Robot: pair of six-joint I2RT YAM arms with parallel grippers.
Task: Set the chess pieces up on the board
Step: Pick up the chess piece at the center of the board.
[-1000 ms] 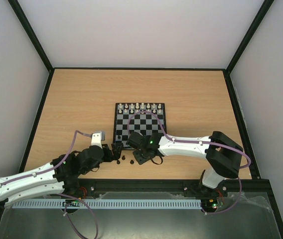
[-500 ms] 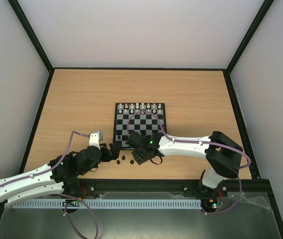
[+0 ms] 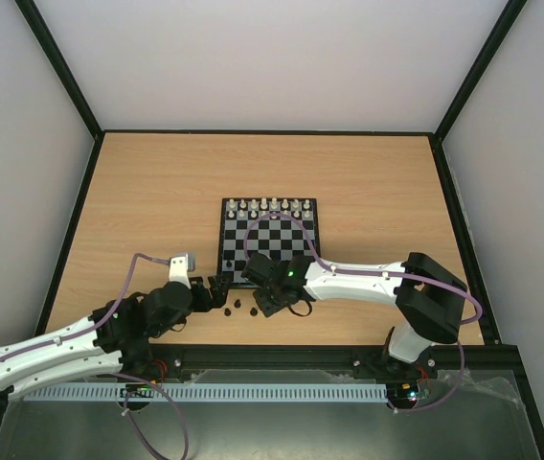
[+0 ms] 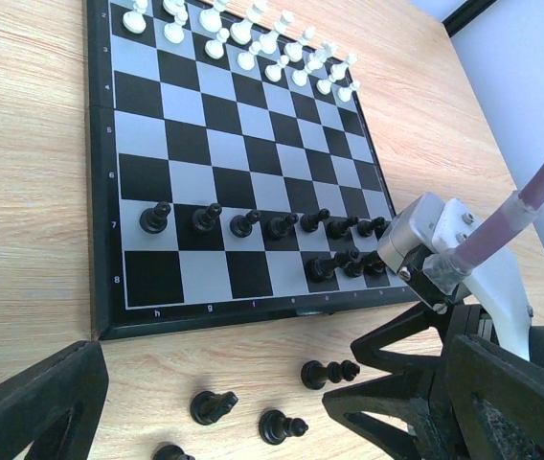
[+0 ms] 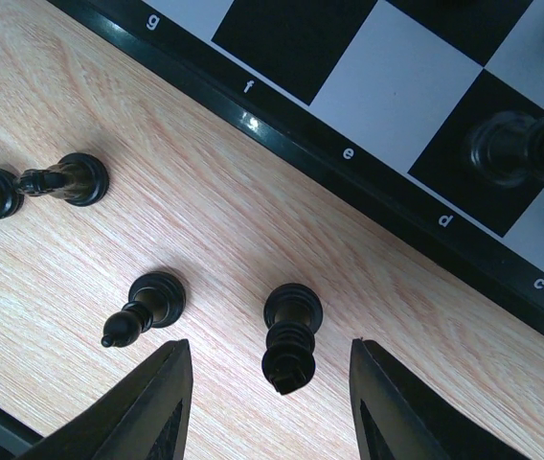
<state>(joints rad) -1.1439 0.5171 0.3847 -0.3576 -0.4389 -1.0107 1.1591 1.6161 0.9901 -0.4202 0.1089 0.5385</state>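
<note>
The chess pieces (image 4: 243, 223) are partly set. A row of dark pawns stands along rank seven of the board (image 4: 253, 312), and a few back-row men are grouped at the right end of rank eight. The squares from the h corner to about the middle of that rank lie bare. The white pieces (image 4: 253, 43) are lined up on the far side.

About four dark pieces wait on the table (image 5: 80, 86), just beside the board's near border. One of them, a tall piece (image 5: 291, 337) whose kind I cannot tell, stands upright between the fingers of my right gripper (image 5: 270, 407). That claw is part-way open, with wood showing on either side of the piece, so it holds nothing. A smaller piece (image 5: 146, 305) stands just outside one finger. My left gripper (image 4: 253, 422) hovers wide and empty over the same loose group.

I judge the step in hand to be the pick-up of this tall piece for the back row. Next I need to close squarely on its body without clipping the neighbour, lift it straight up, carry it to a bare rank-eight square, and keep the two arms apart
</note>
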